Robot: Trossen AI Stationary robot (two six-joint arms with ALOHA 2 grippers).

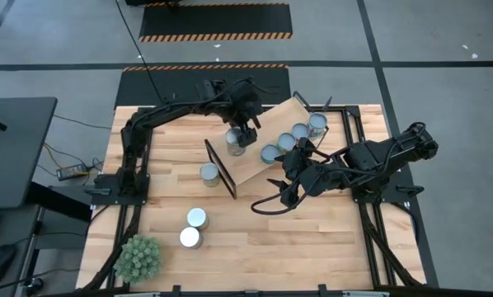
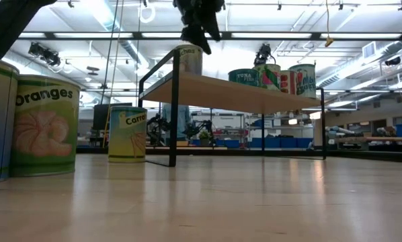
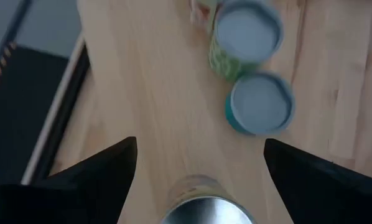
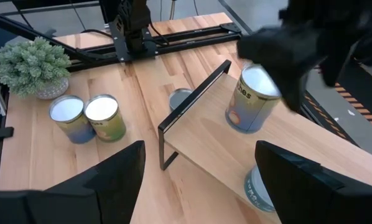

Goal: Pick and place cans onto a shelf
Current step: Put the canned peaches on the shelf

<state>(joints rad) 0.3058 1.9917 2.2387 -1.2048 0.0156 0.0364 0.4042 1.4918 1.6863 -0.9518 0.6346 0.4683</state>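
Since the left gripper (image 1: 243,132) hangs wide open over the can (image 1: 235,142) near the shelf (image 1: 255,157) end, we risk tipping it off.

Pale smooth wood shelf (image 1: 259,144) with thin black metal frames; shiny metal-topped cans (image 1: 196,218).

Floor (image 1: 444,49): grey, smooth, crossed by dark seam lines. Two black mats (image 1: 215,21) with orange-and-black hazard stripes lie beyond the counter (image 1: 255,231), which is light wood planking. A dark desk (image 1: 11,148) stands at the left, with cables (image 1: 61,161) trailing to a small device on the floor. Ceiling (image 2: 308,40): white, open, with beams, pipes and long strip lights (image 2: 100,13); lighting bright. Far side of the room: blue bins (image 2: 255,142) in a row and workbenches (image 2: 382,141) carrying equipment.
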